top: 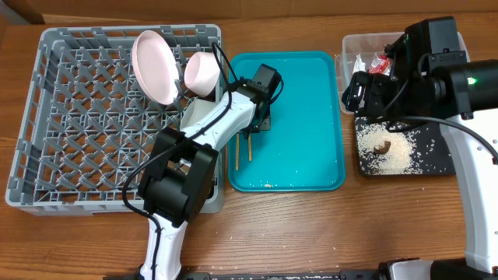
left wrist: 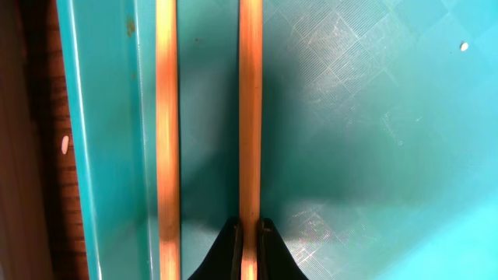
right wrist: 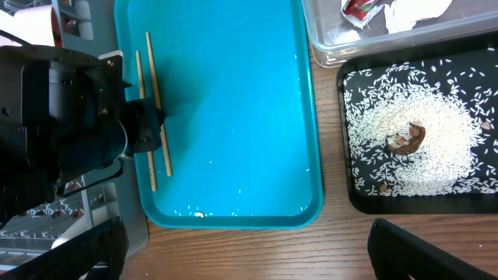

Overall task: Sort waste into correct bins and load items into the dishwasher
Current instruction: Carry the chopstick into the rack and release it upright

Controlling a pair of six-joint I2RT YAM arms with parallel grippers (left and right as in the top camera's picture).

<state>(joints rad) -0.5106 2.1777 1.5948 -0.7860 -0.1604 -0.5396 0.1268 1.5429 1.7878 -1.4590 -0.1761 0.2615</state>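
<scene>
Two wooden chopsticks lie along the teal tray's [top: 303, 117] left side. My left gripper [top: 250, 131] is shut on the right chopstick [left wrist: 250, 117], at tray level [left wrist: 249, 241]; the other chopstick [left wrist: 167, 140] lies free beside it. Both show in the right wrist view [right wrist: 159, 132]. My right gripper [right wrist: 241, 249] is open and empty, hovering [top: 366, 89] above the bins. The clear tub [top: 350, 43] holds the red-and-white wrapper [right wrist: 359, 8] and crumpled paper [right wrist: 416, 9]. The black tray [top: 443, 159] holds rice [right wrist: 436, 132] and the brown lump [right wrist: 406, 138]. The cup is in the dish rack.
The grey dish rack [top: 47, 140] fills the left, with a pink plate [top: 156, 66] and a pale bowl [top: 201, 72] standing at its back right. A few rice grains [right wrist: 233, 190] lie on the teal tray's near end. Wooden table surrounds everything.
</scene>
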